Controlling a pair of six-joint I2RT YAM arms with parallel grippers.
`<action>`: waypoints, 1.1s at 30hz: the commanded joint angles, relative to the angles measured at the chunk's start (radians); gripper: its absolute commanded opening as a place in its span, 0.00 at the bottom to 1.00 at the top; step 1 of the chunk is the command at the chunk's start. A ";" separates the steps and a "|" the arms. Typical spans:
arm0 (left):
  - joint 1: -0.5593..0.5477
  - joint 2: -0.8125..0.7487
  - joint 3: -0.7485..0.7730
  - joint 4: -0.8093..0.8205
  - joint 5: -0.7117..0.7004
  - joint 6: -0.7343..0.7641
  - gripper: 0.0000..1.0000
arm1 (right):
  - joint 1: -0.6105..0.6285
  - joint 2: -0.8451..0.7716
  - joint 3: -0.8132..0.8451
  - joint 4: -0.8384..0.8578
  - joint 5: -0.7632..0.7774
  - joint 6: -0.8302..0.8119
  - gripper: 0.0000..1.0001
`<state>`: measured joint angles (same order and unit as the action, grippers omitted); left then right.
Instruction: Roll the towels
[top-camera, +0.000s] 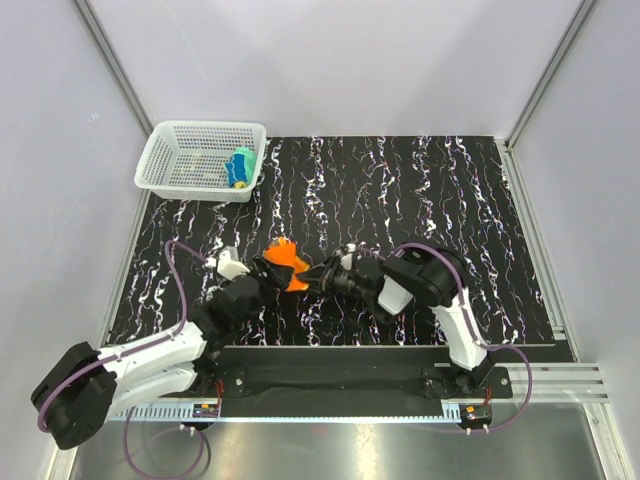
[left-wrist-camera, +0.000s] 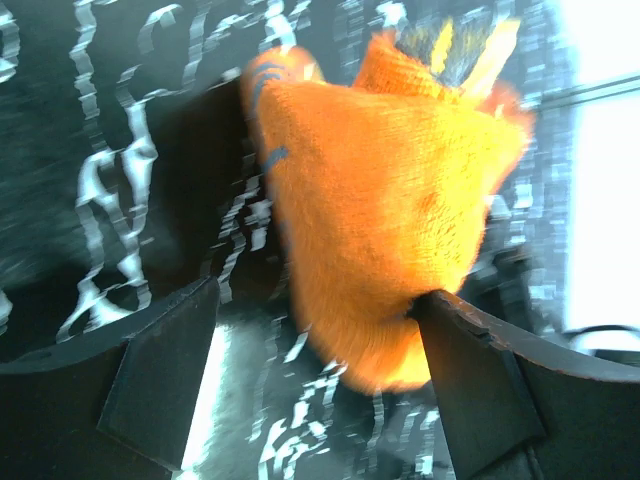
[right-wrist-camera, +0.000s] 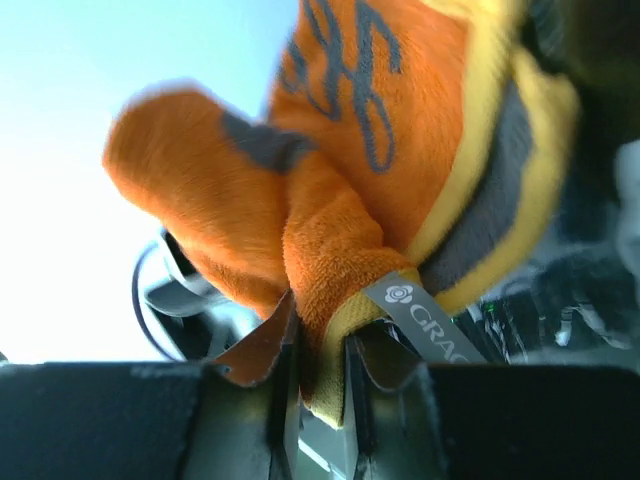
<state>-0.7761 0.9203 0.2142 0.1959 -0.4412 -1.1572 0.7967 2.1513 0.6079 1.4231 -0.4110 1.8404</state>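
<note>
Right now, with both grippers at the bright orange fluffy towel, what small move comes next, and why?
Probably close the left gripper on the bright orange fluffy towel: its fingers stand open either side of the cloth, while the right gripper pinches the yellow-trimmed hem.

Both arms wear white shells over bulky black joints, the left arm (top-camera: 150, 360) trailing a looping purple cable (top-camera: 172, 262) and the right arm (top-camera: 455, 320) a purple lead (top-camera: 521, 372), while the left end effector (left-wrist-camera: 320, 380) and right end effector (right-wrist-camera: 318, 390) have flat, matte black fingers (left-wrist-camera: 165, 385).
</note>
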 joint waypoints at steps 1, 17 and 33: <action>0.024 -0.032 -0.035 0.298 -0.027 0.040 0.84 | 0.216 0.127 -0.008 0.146 -0.367 0.568 0.17; 0.158 -0.191 -0.042 0.153 0.180 0.174 0.86 | 0.245 0.124 0.156 0.145 -0.322 0.585 0.12; 0.182 -0.113 0.804 -0.871 0.039 0.393 0.89 | 0.173 -0.004 0.072 0.145 -0.075 0.562 0.08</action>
<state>-0.5968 0.7979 0.9302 -0.4652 -0.4454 -0.7998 0.9924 2.1666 0.6613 1.4513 -0.5694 1.9446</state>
